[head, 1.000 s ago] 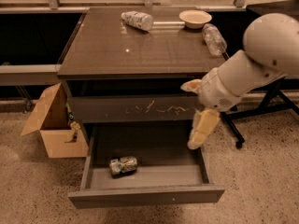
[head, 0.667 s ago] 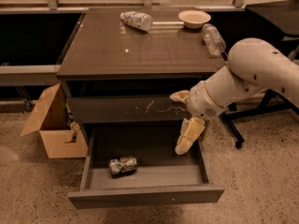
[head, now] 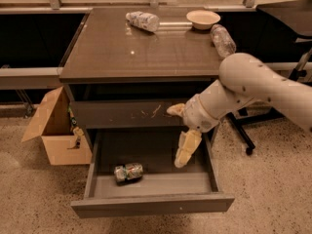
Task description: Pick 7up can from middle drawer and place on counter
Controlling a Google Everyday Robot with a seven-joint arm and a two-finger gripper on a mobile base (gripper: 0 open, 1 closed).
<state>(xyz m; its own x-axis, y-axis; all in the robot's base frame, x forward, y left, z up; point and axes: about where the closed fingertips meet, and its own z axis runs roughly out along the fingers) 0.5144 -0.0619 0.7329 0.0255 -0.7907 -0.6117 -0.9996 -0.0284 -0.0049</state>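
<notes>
Hanging over the right half of the pulled-out middle drawer, the gripper is seen with its fingers spread wide apart. One finger is pointed left across the scratched drawer front above; the other is pointed down into the drawer cavity. Nothing is held between them and nothing is touched by either tip. The gripper is carried by a thick white arm that enters from the right edge, in front of the cabinet's right corner.

The 7up can is laid on its side on the drawer floor, in the front-left part, its long axis running roughly left to right with a slight tilt. It is clear of the drawer walls and is set to the left of the lower finger, apart from it.

The counter is seen above, glossy and grey-brown. On it, at the back, a whitish patterned bottle is laid on its side left of centre, a shallow pale bowl is placed to the right, and a clear plastic bottle is laid just beside the bowl, near the right edge.

An open cardboard box is set on the speckled floor, against the cabinet's left side.
</notes>
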